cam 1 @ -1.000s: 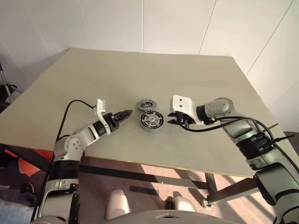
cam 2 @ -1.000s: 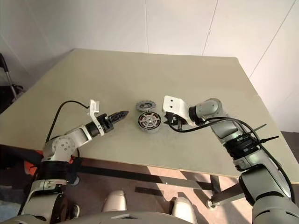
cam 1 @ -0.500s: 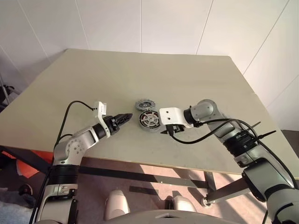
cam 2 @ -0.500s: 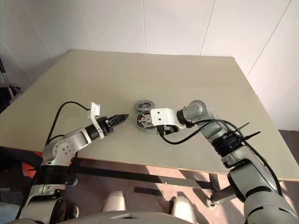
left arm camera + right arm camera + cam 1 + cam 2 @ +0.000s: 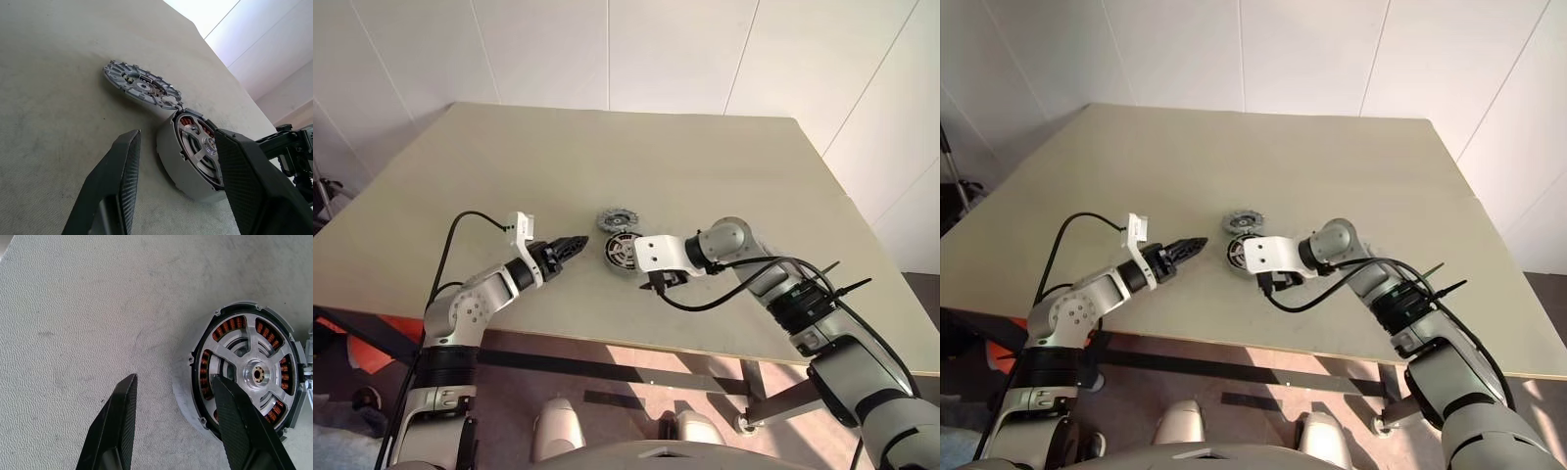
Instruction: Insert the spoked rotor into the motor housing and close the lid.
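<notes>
Right gripper (image 5: 171, 431) (fingers apart) hangs over the motor housing (image 5: 244, 377); left gripper (image 5: 176, 191) also apart.

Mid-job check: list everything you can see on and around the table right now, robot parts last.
beige flat table: one, beige, carries all the parts.
short round grey motor housing: one, grey with copper-red windings, near the table's middle.
black-rimmed spoked rotor: one, black rim with silver spokes, seated inside the housing.
flat grey slotted lid: one, light grey, lying on the table just behind the housing, not on it.
left gripper: one, black, open, pointing at the housing from its left, holding nothing.
right gripper: one, black, open, right by the housing, holding nothing.
</notes>
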Controlling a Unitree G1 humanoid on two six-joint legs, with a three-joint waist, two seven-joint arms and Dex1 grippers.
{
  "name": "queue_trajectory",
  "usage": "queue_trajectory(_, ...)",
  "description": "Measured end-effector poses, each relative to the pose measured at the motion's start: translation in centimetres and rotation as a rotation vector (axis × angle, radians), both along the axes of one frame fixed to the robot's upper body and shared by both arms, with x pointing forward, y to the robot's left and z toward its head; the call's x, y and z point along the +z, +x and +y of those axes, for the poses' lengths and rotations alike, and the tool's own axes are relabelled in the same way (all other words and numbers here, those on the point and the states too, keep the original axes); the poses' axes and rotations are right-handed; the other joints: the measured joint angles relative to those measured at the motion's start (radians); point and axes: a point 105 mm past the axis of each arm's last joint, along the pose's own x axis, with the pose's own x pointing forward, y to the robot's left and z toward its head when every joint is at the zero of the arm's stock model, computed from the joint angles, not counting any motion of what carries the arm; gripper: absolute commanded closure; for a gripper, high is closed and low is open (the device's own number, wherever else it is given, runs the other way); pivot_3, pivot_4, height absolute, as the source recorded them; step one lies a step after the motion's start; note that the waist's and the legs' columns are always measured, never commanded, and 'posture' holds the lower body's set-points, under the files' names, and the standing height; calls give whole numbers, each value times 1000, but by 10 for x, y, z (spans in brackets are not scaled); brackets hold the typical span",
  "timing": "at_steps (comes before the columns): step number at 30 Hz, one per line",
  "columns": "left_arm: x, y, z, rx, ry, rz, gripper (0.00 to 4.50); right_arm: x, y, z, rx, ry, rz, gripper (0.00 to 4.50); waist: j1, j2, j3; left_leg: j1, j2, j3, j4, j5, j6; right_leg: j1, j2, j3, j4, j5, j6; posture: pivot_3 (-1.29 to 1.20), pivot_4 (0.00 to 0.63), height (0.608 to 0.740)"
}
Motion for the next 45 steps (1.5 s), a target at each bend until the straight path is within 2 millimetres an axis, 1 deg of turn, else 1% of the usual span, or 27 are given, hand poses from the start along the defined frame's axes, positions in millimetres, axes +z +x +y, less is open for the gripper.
queue_trajectory(2,0,0,0,2,2,2,1971,-1,0,1,2,1,0,1799,0,0,0,0,0,0,0,0,0,0,0,0,0,0,0,0,0,740)
queue_trajectory(4,-2,-1,1,5,3,6,1971,-2,0,2,5,3,1,2168,0,0,0,1,0,0,0,0,0,0,0,0,0,0,0,0,0,740)
queue_trajectory(5,-2,-1,1,7,3,8,1971,-2,1,2,6,4,2,2406,-1,0,0,1,0,0,0,0,0,1,0,0,0,0,0,0,0,740)
queue_trajectory(7,-3,-1,1,12,6,10,1971,-2,3,3,1,8,3,3048,-1,0,0,2,0,0,0,0,0,2,0,0,0,0,0,0,0,740)
queue_trajectory(8,-3,-1,1,14,7,11,1971,-1,5,4,-6,10,0,3469,-1,0,0,3,0,0,0,0,0,3,0,0,0,0,0,0,0,740)
queue_trajectory(9,-3,-1,1,15,9,11,1971,-1,7,4,-11,9,-7,3756,-1,0,0,4,0,0,0,0,0,3,0,0,0,0,0,0,0,740)
queue_trajectory(13,-4,-2,1,20,10,14,1971,-1,9,7,-6,12,-7,3756,-2,-1,-1,5,0,0,0,0,0,4,0,0,0,0,0,0,0,740)
queue_trajectory(16,-2,-3,0,21,15,7,1971,-3,10,8,-12,16,1,3756,-3,-1,-1,6,0,0,0,0,0,4,0,0,0,0,0,0,0,740)
queue_trajectory(18,2,-3,-1,19,19,-3,1971,-4,11,8,-22,19,6,4123,-4,-1,-1,7,0,0,0,0,0,5,0,0,0,0,1,0,0,740)
queue_trajectory(20,4,-3,-2,16,20,-11,1971,-5,11,8,-24,18,12,4496,-4,-2,-1,8,0,0,0,0,0,5,0,0,0,-3,5,0,0,740)
queue_trajectory(27,4,-3,-2,17,22,-6,1971,-8,15,4,-81,17,35,4496,-5,-2,-1,7,0,-1,0,0,0,5,0,0,-2,-4,6,0,0,740)
queue_trajectory(29,4,-3,-3,17,21,-6,1971,-7,16,2,-113,22,52,4496,-2,-2,-1,6,-1,-1,0,0,0,5,0,0,-3,-4,6,0,0,740)
queue_trajectory(32,4,-3,-4,17,17,-5,1971,-3,18,-2,-204,66,119,4496,0,-2,-1,5,-1,-1,0,0,0,4,0,1,-3,-4,6,0,0,740)
queue_trajectory(38,-1,-5,-5,24,10,11,1971,14,26,-11,-517,236,364,4496,-1,-1,0,4,-1,-1,-1,0,-1,1,1,1,-1,-2,4,0,0,740)
queue_trajectory(40,-4,-7,-4,28,10,21,1971,22,26,-11,-594,277,433,4496,0,-1,0,2,-1,-1,-2,1,-1,-2,1,1,0,1,-2,0,0,740)
queue_trajectory(43,-5,-7,-3,29,10,22,1971,38,28,-4,-682,350,531,4496,0,-1,0,-2,0,-1,-6,1,-2,-9,2,1,0,2,-3,0,0,740)
queue_trajectory(45,-4,-8,-4,28,9,21,1971,51,30,3,-738,405,595,4496,0,-1,0,-7,1,-1,-8,3,-7,-15,3,0,-1,2,-4,0,0,740)
